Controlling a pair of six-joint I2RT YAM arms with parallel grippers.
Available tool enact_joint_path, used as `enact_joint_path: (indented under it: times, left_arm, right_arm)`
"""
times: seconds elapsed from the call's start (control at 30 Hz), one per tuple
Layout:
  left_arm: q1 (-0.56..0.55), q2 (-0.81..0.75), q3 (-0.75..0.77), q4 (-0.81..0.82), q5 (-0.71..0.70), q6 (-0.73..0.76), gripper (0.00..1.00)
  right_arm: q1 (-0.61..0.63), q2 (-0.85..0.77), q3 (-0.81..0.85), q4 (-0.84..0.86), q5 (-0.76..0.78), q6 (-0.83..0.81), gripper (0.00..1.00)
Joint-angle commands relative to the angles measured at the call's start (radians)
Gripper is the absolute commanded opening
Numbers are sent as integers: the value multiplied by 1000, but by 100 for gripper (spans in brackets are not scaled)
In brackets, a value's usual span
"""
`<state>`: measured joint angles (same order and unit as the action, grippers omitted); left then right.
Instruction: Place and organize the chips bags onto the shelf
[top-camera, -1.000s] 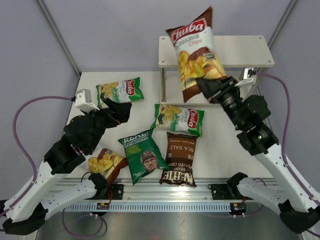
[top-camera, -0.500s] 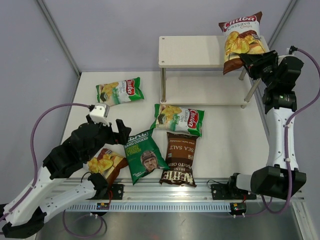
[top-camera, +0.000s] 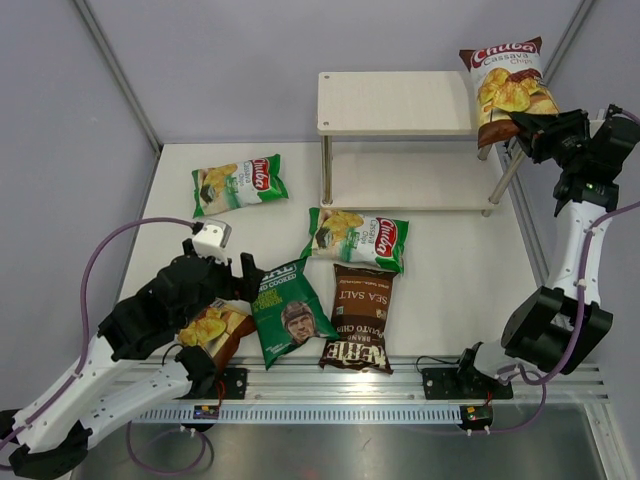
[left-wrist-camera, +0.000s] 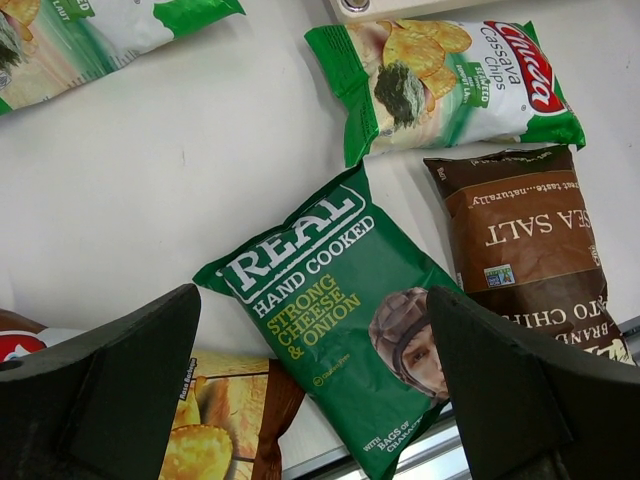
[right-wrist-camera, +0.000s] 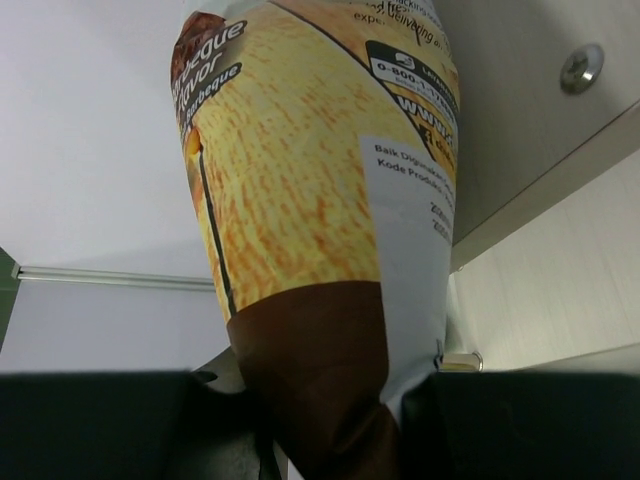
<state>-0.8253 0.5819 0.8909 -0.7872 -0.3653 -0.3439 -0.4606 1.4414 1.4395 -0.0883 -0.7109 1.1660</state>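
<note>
Green-and-white glossy Chuba bag (top-camera: 240, 183) lies flat near the far-left corner, untouched. The left gripper (left-wrist-camera: 312, 300) has pulled back from it toward the near edge in the last second. It now hovers with fingers spread wide over the dark green REAL bag (top-camera: 290, 312), holding nothing. We read that as lining up the next pick.

Just left of REAL, at the near edge, a flat brown-and-white Chuba bag (top-camera: 212, 328) sits partly under the left arm. Mid-table, a second green-and-white Chuba bag (top-camera: 360, 238) lies flat. The dark brown Kettle Sea Salt bag (top-camera: 360, 318) is just nearer than it, beside REAL.

The pale beige two-tier wooden shelf (top-camera: 395, 100) stands at the far edge, right of centre, with no bag on either board yet. The right gripper (top-camera: 528, 125) is clamped on the bottom seam of the raised brown-and-white Chuba bag (top-camera: 508, 85). It has swung that bag from over the shelf's front to the right end of the top board.

The bag is upright, logo up, puffed and uncrushed. We can't tell whether it touches the board. We judge the first placement is close, with five bags still on the table.
</note>
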Motion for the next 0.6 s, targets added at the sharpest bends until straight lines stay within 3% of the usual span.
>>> enact_joint_path:
  times: [0.0, 0.3, 0.47, 0.57]
  left_arm:
    - [0, -24, -7, 42, 11, 13, 99]
    - [0, -50, -17, 40, 0, 6, 99]
    - [0, -57, -20, 40, 0, 6, 99]
    - [0, -63, -20, 40, 0, 8, 99]
  right_arm:
    - [-13, 40, 50, 56, -91, 38, 9]
    - [-62, 103, 76, 45, -130, 61, 15]
    - [-69, 116, 78, 33, -121, 67, 27]
    - [-69, 120, 75, 36, -108, 78, 27]
